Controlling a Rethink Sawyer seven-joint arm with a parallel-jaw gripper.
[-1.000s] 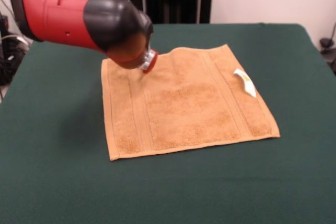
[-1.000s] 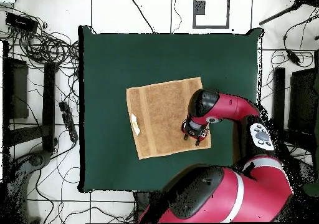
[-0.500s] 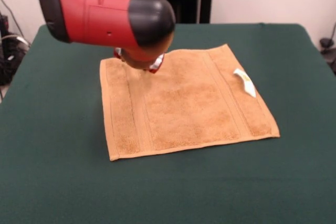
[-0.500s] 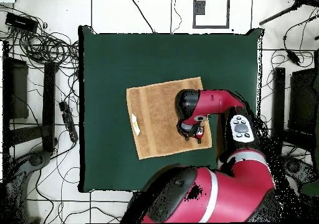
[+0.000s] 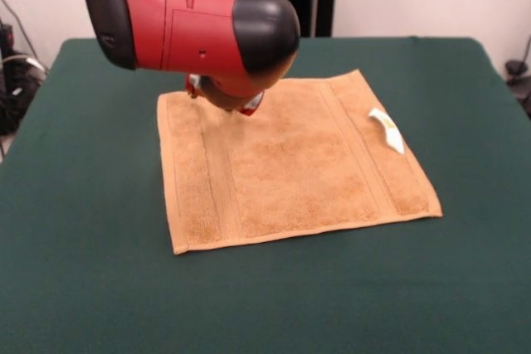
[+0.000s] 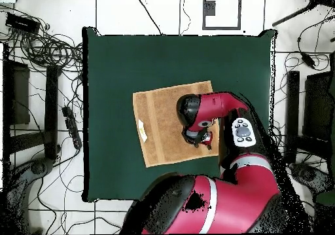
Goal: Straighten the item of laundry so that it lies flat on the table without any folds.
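Note:
The item of laundry point(image 5: 307, 167), an orange-tan towel with stripe bands near two edges, lies spread out on the green table point(image 5: 83, 288). No folds show on its uncovered part. Its white tag point(image 5: 387, 128) sticks out at the right edge. My gripper point(image 5: 249, 104) hangs low over the towel's far left part, almost wholly hidden under the red and black wrist. In the overhead view the towel point(image 6: 163, 124) sits mid-table point(image 6: 131, 62) with its tag point(image 6: 142, 130) at the left edge. There the gripper point(image 6: 204, 139) is over the towel's lower right part, and the arm covers that corner.
The table's edges lie well outside the towel on every side. Cables point(image 6: 46, 49) and black stands point(image 6: 52, 108) crowd the floor beside the table. The arm's big red body point(image 6: 222, 206) overhangs the table's bottom edge in the overhead view.
The arm has swung further in over the towel and the wrist has turned. The towel's far edge has not visibly changed, and that edge is still slightly wavy where it shows.

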